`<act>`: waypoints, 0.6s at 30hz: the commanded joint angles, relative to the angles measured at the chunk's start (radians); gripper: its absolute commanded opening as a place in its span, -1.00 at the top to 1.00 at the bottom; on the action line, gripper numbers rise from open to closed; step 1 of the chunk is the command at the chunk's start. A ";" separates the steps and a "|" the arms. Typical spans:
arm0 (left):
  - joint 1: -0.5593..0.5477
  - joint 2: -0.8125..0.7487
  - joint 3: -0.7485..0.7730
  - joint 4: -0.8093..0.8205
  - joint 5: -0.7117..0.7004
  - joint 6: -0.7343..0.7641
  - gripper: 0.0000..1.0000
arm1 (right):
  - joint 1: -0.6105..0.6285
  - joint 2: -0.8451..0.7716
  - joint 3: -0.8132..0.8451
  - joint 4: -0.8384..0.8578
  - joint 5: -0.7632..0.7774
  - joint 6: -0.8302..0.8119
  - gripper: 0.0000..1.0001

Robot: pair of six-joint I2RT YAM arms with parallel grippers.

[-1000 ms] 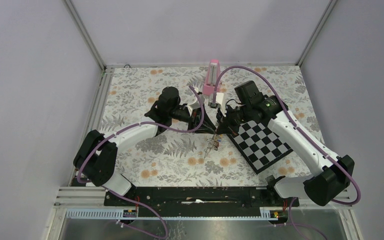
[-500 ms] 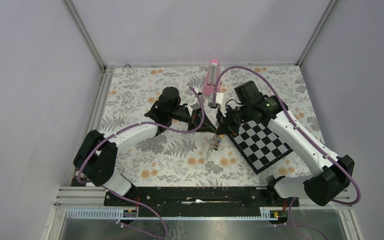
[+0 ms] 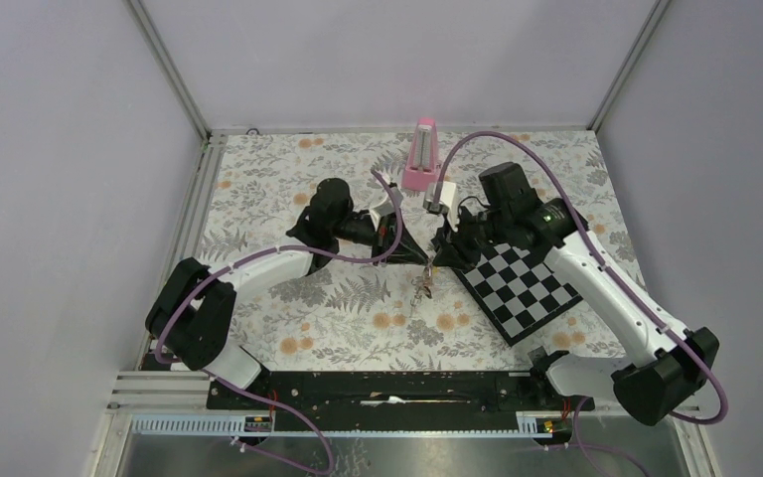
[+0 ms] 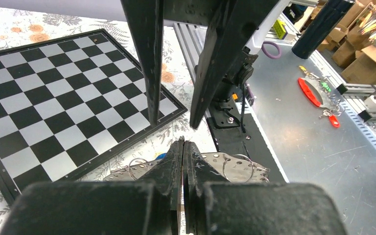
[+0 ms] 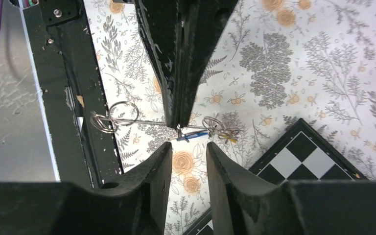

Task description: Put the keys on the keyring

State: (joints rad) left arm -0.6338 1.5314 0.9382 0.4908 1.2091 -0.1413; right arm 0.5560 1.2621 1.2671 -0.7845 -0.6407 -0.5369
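Observation:
The keyring [image 3: 420, 288] hangs between the two grippers over the flowered cloth. In the left wrist view its perforated grey strap [image 4: 225, 169] carries silver rings on both sides, and my left gripper [image 4: 183, 142] is shut on its middle. The right wrist view shows the strap edge-on [image 5: 152, 122], with a blue key [image 5: 192, 135] and a yellow key [image 5: 229, 138] dangling beside the left gripper [image 5: 177, 122]. My right gripper [image 5: 188, 146] stands open just short of the keys, with nothing between its fingers. From the left wrist view, the right gripper [image 4: 174, 122] hangs open above the strap.
A chessboard [image 3: 522, 288] lies right of the keyring, partly under the right arm. A pink metronome-like block [image 3: 422, 154] stands at the back centre. The black base rail [image 5: 73, 98] runs along the near edge. A red-handled tool [image 4: 311, 91] lies on the metal bench beyond.
My right gripper has opened and drawn back a little to the right. The left gripper has closed on the strap and now carries the keyring alone.

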 commanded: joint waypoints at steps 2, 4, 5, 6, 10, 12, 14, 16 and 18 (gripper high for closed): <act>0.010 -0.040 -0.056 0.417 0.016 -0.306 1.00 | -0.036 -0.080 -0.036 0.064 -0.043 -0.003 0.16; 0.009 -0.037 -0.063 0.465 0.008 -0.357 1.00 | -0.040 -0.090 -0.049 0.065 -0.070 -0.012 0.13; 0.009 -0.037 -0.067 0.486 0.004 -0.374 1.00 | -0.042 -0.094 -0.057 0.067 -0.082 -0.018 0.12; 0.009 -0.037 -0.070 0.506 0.001 -0.392 1.00 | -0.043 -0.099 -0.067 0.071 -0.095 -0.023 0.11; 0.009 -0.027 -0.087 0.616 -0.017 -0.485 1.00 | -0.042 -0.113 -0.100 0.087 -0.147 -0.041 0.07; 0.010 -0.021 -0.094 0.666 -0.028 -0.524 1.00 | -0.043 -0.116 -0.111 0.095 -0.165 -0.045 0.05; 0.009 -0.016 -0.096 0.688 -0.034 -0.543 1.00 | -0.042 -0.117 -0.112 0.096 -0.186 -0.046 0.03; 0.010 -0.013 -0.096 0.693 -0.041 -0.548 1.00 | -0.042 -0.116 -0.111 0.100 -0.205 -0.045 0.03; 0.009 -0.007 -0.097 0.704 -0.046 -0.557 1.00 | -0.042 -0.111 -0.109 0.103 -0.217 -0.042 0.04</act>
State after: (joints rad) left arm -0.6266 1.5314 0.8406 1.0576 1.1954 -0.6395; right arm 0.5186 1.1694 1.1553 -0.7185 -0.7856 -0.5648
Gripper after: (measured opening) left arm 0.010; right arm 0.485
